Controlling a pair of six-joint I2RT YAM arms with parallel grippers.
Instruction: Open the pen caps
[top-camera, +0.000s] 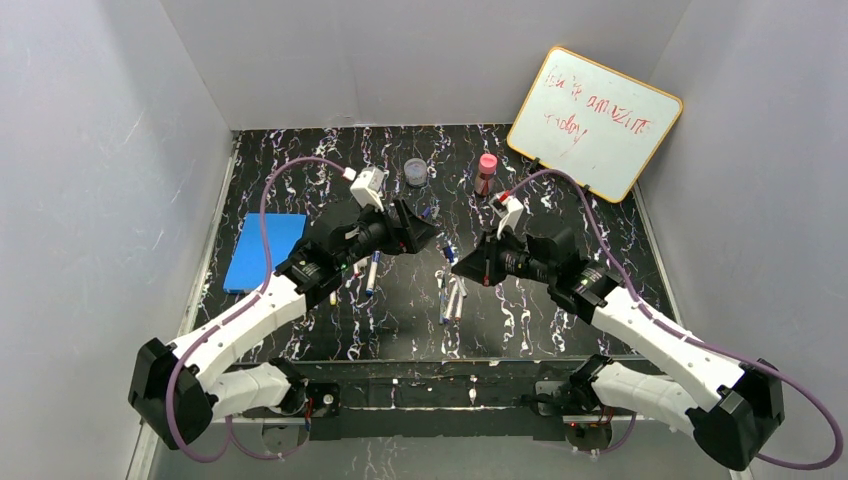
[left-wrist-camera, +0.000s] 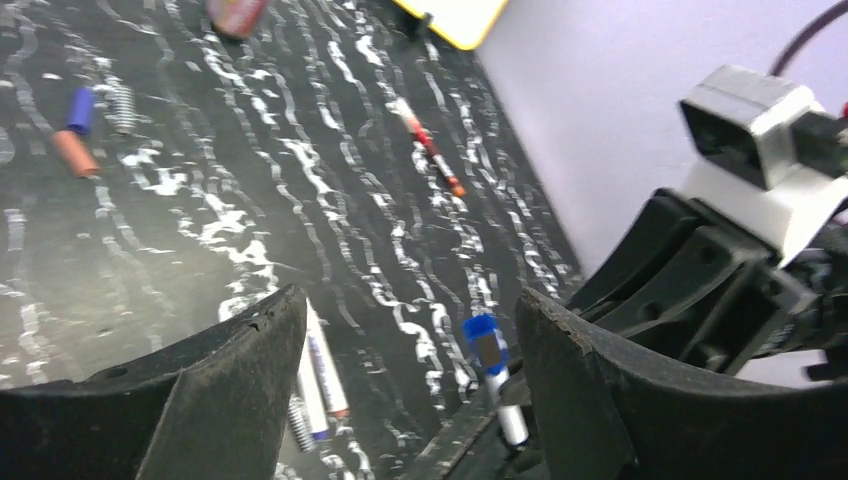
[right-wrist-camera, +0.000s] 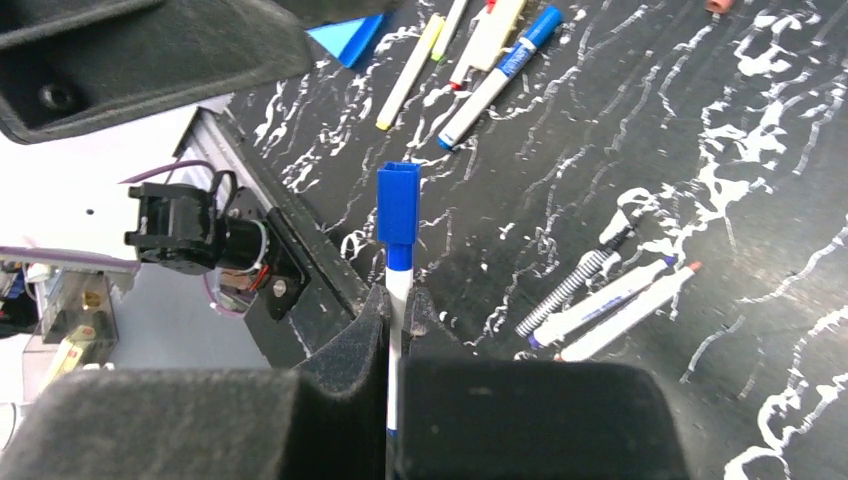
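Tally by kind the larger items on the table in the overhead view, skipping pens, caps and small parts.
Whiteboard: 1
Pink-capped bottle: 1
Clear jar: 1
Blue pad: 1
Total: 4

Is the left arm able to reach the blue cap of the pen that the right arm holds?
Probably yes. The left gripper has its jaws open, facing the blue cap, with nothing between. The right gripper is shut on the pen below the cap, leaving it free.
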